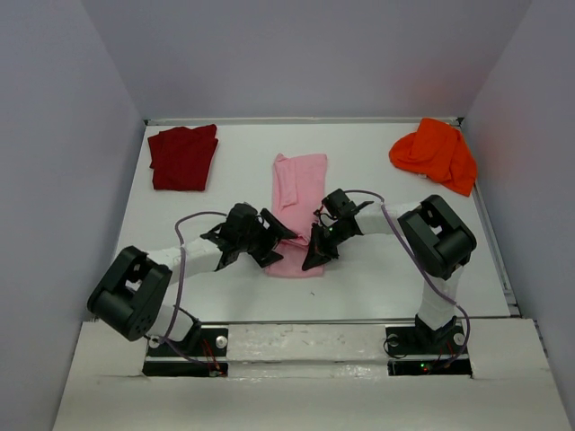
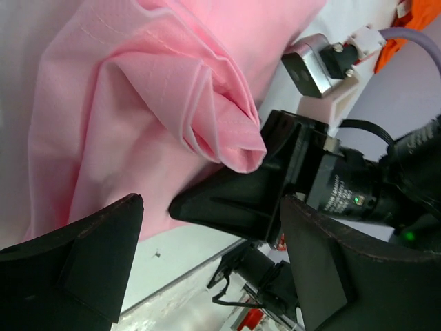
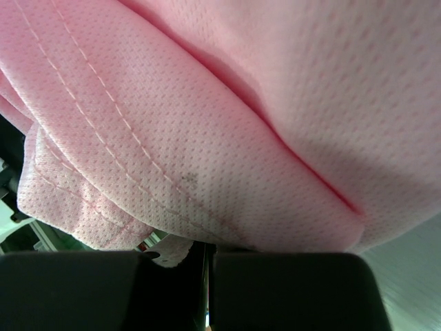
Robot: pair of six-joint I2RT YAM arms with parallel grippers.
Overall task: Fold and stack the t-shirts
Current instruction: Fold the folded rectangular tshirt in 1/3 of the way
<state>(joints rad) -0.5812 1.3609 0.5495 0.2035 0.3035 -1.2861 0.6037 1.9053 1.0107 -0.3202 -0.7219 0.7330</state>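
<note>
A flat white desk (image 1: 377, 269) sits boxed in by plain pale grey panels: a back wall (image 1: 305, 54), a left wall (image 1: 54, 162) and a right wall (image 1: 539, 180) (all matte and unmarked). A thin metal strip (image 1: 305, 119) edges its far side. The light is soft and even, casting faint shadows.

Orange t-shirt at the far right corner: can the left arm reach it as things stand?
Probably not. The left arm is at the pink t-shirt in the middle, and the right arm, jaws shut on that shirt, lies across the way to the orange t-shirt.
</note>
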